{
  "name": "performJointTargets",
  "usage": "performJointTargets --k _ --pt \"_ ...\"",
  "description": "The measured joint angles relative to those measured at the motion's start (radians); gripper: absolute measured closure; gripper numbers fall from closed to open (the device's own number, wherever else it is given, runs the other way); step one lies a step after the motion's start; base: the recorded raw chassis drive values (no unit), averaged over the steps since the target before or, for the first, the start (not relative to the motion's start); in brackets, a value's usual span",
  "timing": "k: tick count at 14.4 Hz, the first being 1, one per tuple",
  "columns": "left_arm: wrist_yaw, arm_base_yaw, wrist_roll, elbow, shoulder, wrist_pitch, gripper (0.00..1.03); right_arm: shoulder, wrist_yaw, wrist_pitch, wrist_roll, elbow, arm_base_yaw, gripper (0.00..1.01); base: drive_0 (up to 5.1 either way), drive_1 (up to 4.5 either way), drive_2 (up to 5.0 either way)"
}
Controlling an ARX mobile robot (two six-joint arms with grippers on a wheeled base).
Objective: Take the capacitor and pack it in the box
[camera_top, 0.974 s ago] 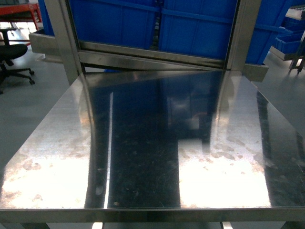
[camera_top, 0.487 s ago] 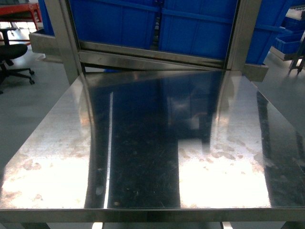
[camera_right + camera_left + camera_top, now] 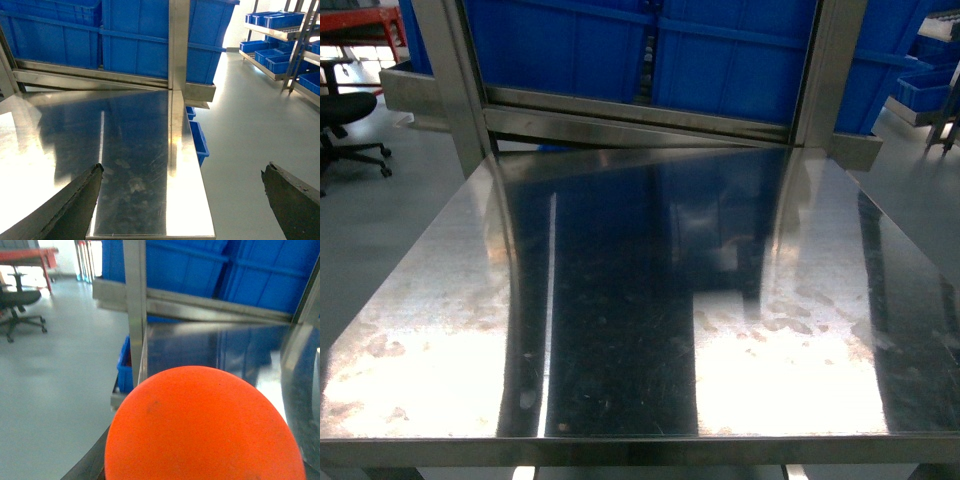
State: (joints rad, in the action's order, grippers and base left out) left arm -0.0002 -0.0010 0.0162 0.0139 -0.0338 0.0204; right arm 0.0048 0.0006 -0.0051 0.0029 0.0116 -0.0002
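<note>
No box shows in any view. The head view holds only the bare steel table (image 3: 640,300), with neither gripper in it. In the left wrist view the capacitor, a big orange rounded object (image 3: 205,430), fills the lower half. Of my left gripper only the dark edge of one finger (image 3: 95,460) shows, at the orange object's left side. The jaws are closed on that object. My right gripper (image 3: 182,172) is held in front of the table's right front corner, open wide with nothing between its dark fingers.
Big blue bins (image 3: 640,50) stand behind the table on a steel frame with upright posts (image 3: 455,80). Smaller blue bins (image 3: 197,140) sit on the floor to the table's right and shelves of them (image 3: 272,35) farther right. An office chair (image 3: 345,115) stands at the far left.
</note>
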Motion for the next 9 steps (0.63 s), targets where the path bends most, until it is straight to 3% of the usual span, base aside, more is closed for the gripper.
performJointTargets --k 9 --pt "0.000 0.001 -0.002 0.000 0.024 -0.014 0.59 0.000 0.000 0.000 0.000 0.000 0.000 0.03 0.0 0.00 0.0"
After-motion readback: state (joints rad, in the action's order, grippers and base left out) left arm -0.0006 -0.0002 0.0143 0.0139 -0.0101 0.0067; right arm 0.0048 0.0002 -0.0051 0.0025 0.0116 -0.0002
